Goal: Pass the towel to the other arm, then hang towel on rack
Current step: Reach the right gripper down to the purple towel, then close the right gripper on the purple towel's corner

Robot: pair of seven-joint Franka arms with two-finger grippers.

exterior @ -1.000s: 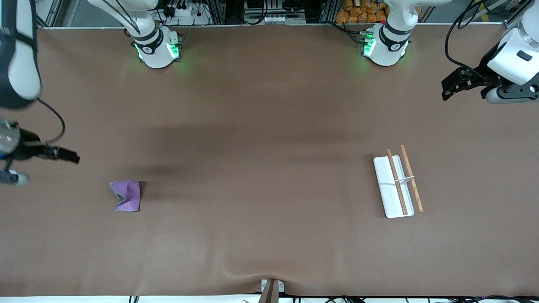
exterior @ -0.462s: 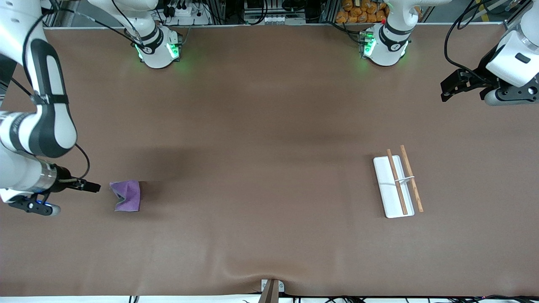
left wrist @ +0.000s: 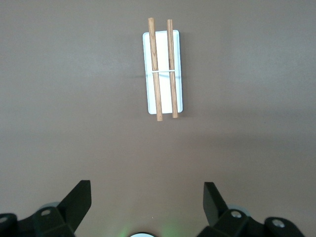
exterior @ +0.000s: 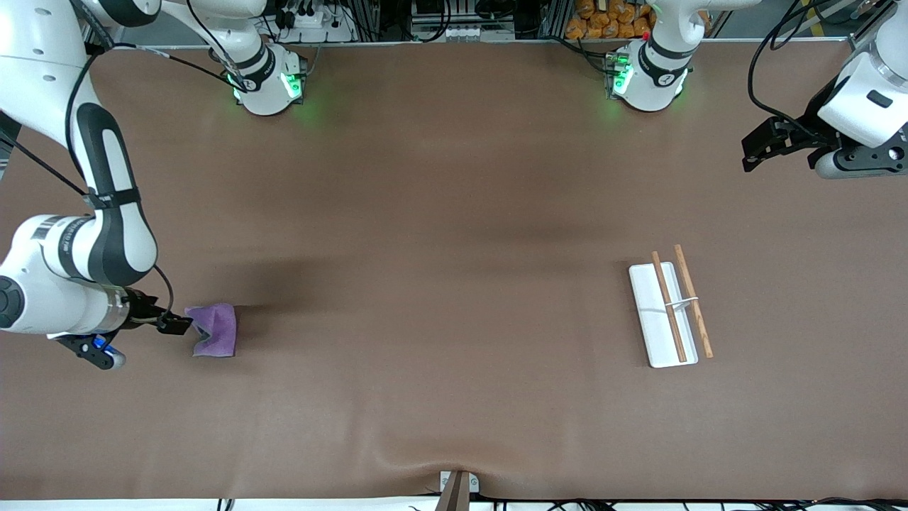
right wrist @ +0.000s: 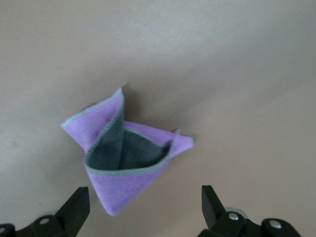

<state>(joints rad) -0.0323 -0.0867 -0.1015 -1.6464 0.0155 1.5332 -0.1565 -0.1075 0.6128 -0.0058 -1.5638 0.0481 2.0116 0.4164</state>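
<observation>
Lying crumpled, one towel (exterior: 214, 330), right tool (exterior: 174, 326) spread beside it, left tool (exterior: 756, 150) spread, waiting.

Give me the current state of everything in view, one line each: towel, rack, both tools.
towel: crumpled on the table toward the right arm's end, purple outside, grey showing in the fold, not gripped.
rack: two wooden rods over a white base, lying on the table toward the left arm's end, nothing hung on it.
right tool: open, hovering at the towel, not gripping it.
left tool: open, empty, waiting above the table with the rack in its view.
</observation>
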